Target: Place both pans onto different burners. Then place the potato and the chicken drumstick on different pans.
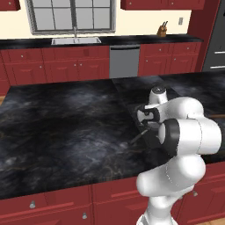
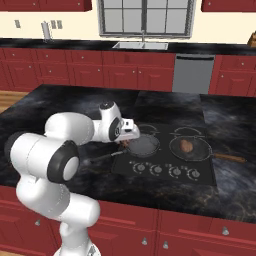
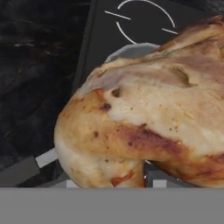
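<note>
Black island cooktop point(image 2: 200, 177): gripper point(image 2: 131, 134) clasps the chicken drumstick point(image 3: 144, 118) above the empty pan point(image 2: 144, 145), potato point(image 2: 186, 146) panned at three o'clock; lowering and release appear next.

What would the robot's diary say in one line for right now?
gripper: shut on chicken drumstick | position: above left pan | right pan: holds potato | both pans on cooktop

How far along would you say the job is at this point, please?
Both pans sit on separate burners of the cooktop: the right pan already holds the potato, and the left pan looks bare. In hand: the gripper carries the chicken drumstick, shut on it at the left pan's rim. Left: lowering the drumstick into that pan and letting go.
</note>
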You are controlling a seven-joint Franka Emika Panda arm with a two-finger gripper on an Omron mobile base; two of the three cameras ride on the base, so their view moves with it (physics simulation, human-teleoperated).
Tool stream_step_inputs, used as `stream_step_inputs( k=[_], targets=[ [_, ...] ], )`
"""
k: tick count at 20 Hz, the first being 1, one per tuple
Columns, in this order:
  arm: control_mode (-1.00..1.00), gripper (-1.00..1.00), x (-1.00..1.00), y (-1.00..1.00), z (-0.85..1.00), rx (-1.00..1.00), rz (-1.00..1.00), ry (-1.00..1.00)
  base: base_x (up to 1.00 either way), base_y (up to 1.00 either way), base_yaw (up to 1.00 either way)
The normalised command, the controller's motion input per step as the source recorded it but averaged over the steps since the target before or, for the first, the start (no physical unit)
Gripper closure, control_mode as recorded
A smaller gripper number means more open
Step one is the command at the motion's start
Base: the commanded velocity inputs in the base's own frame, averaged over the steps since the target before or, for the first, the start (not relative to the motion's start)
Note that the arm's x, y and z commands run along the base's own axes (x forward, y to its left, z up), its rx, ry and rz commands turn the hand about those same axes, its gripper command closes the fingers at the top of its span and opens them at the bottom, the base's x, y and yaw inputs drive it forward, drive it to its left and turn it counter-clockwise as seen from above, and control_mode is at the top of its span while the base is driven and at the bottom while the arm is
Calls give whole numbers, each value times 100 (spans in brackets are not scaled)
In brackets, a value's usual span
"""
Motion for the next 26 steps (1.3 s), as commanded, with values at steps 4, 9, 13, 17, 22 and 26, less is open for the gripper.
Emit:
stream_step_inputs(
  k=[4, 9, 13, 17, 22, 26],
  targets=[
    [-100, 100, 79, -43, -37, 0, 0, 15, 0, 0, 0],
    [-100, 100, 55, -43, -33, 0, 0, 13, 0, 0, 0],
    [-100, 100, 13, -41, -26, 1, 0, 7, 0, 0, 0],
    [-100, 100, 1, -9, -33, 0, 0, 7, 0, 0, 0],
    [-100, 100, 0, -1, -33, 0, 2, 6, 0, 0, 0],
    [-100, 100, 21, -12, -30, 0, 0, 3, 0, 0, 0]
  ],
)
